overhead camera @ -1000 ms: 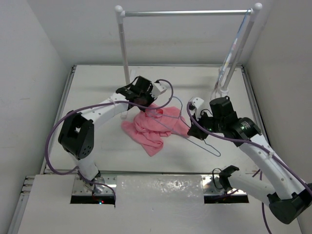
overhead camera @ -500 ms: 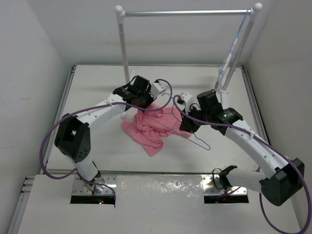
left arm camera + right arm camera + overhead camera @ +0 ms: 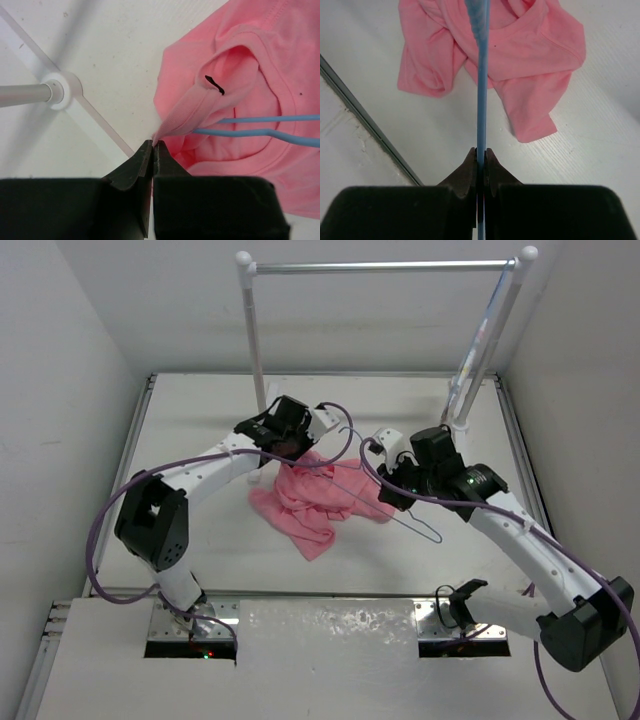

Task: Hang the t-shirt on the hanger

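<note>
The salmon-pink t-shirt (image 3: 310, 502) lies crumpled on the white table between the arms. My left gripper (image 3: 290, 447) is shut on a fold of its collar (image 3: 186, 116) at the far edge. My right gripper (image 3: 388, 492) is shut on the pale-blue wire hanger (image 3: 400, 515), which slants from over the shirt toward the near right. In the left wrist view two blue hanger wires (image 3: 270, 126) run across the neck opening from the right. In the right wrist view the hanger wire (image 3: 481, 75) runs straight up from my fingertips over the shirt (image 3: 520, 60).
A clothes rail (image 3: 380, 267) on two white posts stands at the back; its left post base (image 3: 60, 91) is beside my left gripper. Another thin hanger with a whitish strip (image 3: 478, 340) hangs by the right post. Side walls close in the table.
My right arm moved a little left with the hanger, keeping its wire end over the shirt, then shifted slightly back right. The left gripper stays shut on the collar, barely moved.
</note>
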You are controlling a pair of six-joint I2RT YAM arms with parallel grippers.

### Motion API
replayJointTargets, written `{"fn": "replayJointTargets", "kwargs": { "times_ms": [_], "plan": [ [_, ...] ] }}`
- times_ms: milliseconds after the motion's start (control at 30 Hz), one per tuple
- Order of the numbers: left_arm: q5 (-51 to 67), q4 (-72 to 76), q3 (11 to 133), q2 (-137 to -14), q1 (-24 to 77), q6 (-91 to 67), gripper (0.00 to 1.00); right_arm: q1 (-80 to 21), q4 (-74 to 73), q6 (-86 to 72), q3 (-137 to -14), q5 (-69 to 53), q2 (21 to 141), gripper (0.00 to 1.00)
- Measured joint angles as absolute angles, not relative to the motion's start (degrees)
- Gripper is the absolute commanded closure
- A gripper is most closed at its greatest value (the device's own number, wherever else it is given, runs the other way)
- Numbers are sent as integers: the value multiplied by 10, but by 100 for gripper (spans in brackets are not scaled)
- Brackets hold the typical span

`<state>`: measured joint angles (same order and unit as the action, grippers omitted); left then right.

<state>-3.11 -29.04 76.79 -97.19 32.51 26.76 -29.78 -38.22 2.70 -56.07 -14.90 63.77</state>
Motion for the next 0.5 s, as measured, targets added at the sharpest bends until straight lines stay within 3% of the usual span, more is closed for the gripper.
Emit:
{"fn": "replayJointTargets", "kwargs": {
  "times_ms": [500],
  "plan": [
    [29,-276,759,-947,325,270,100,-298,-338,55,-549,-236,664,100]
  ]
}}
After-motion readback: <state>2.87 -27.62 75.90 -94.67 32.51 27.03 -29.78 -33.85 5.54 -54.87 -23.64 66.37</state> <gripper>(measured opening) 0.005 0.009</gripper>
